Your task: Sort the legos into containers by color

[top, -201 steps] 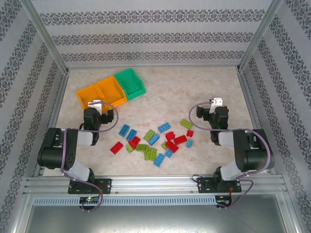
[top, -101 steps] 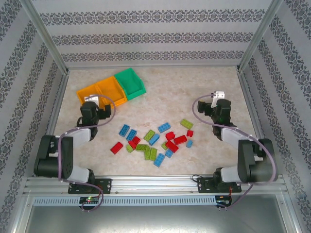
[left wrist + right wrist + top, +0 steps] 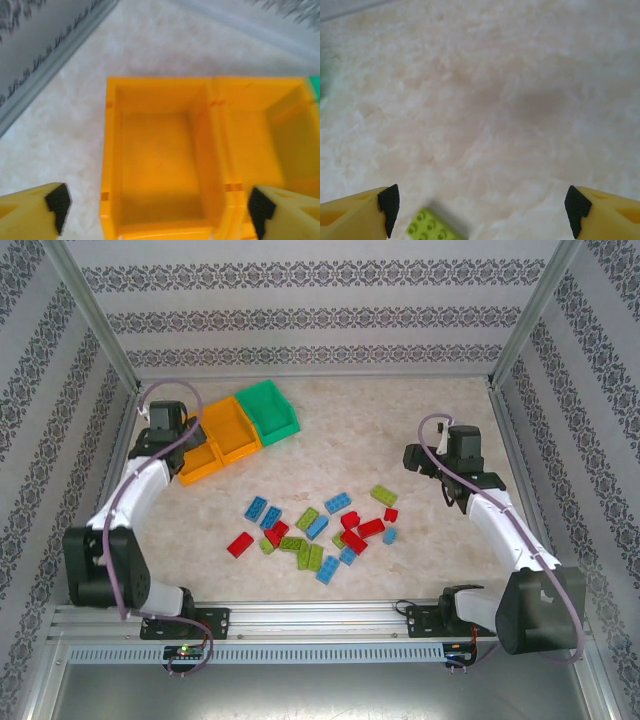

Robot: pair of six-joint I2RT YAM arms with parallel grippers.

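The legos (image 3: pixel 312 526) lie scattered at the table's middle: red ones (image 3: pixel 240 544), blue ones (image 3: pixel 337 503) and lime green ones (image 3: pixel 383 495). The containers stand in a row at the back left: two orange bins (image 3: pixel 230 428) and a green bin (image 3: pixel 268 408). My left gripper (image 3: pixel 180 445) hovers open over the near end of the leftmost orange bin (image 3: pixel 160 165), which is bare inside; its neighbour (image 3: pixel 265 135) is to the right. My left gripper (image 3: pixel 157 207) holds nothing. My right gripper (image 3: pixel 415 458) hangs open above bare table, with a lime green lego (image 3: pixel 432 227) just inside its left fingertip. My right gripper (image 3: pixel 482 207) holds nothing.
Aluminium frame posts and patterned walls close in the table on three sides. The left wall rail (image 3: pixel 45 75) runs close beside the orange bin. Bare marble surface (image 3: pixel 400 410) stretches across the back right.
Both arms have stretched away from their bases. The left gripper went back and left to above the orange bin. The right gripper rose and tilted.
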